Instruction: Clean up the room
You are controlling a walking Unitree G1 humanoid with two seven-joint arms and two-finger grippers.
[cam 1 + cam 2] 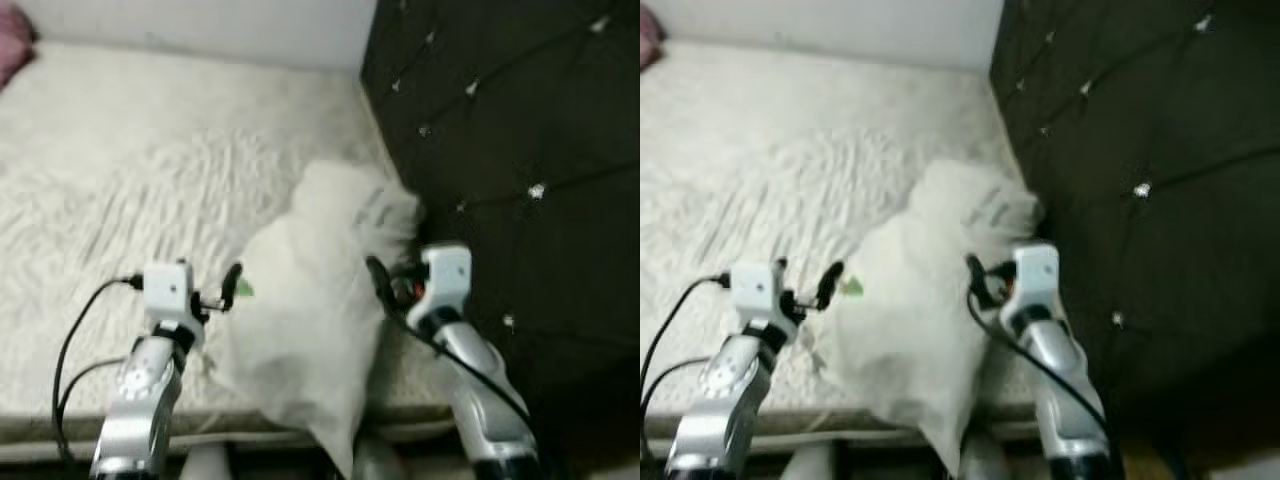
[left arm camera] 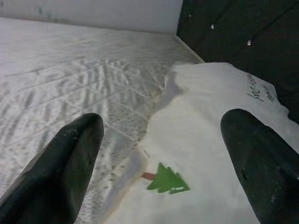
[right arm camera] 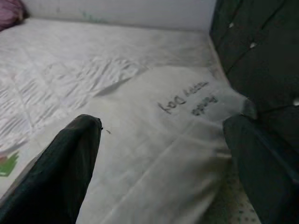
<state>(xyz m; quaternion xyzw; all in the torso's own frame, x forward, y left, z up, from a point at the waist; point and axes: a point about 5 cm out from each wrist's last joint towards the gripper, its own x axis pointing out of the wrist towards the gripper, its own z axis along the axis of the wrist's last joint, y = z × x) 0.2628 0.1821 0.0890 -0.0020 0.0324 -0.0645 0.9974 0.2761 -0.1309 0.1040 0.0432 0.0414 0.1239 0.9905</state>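
Note:
A white pillow (image 1: pixel 310 300) with a small green tree print (image 2: pixel 166 179) and dark lettering (image 3: pixel 189 102) lies on the white mattress (image 1: pixel 130 170), its near end hanging over the bed's front edge. My left gripper (image 1: pixel 215 288) is open at the pillow's left side, its fingers (image 2: pixel 70 163) spread above the pillow's edge. At the pillow's right side my right gripper (image 1: pixel 392 278) is open as well, one finger (image 3: pixel 70 163) over the pillow, the other near the headboard. Neither holds anything.
A dark tufted headboard (image 1: pixel 510 150) rises close on the right of the pillow. A white wall (image 1: pixel 200 25) runs along the far side of the bed. Something pink (image 1: pixel 12 45) lies at the far left corner.

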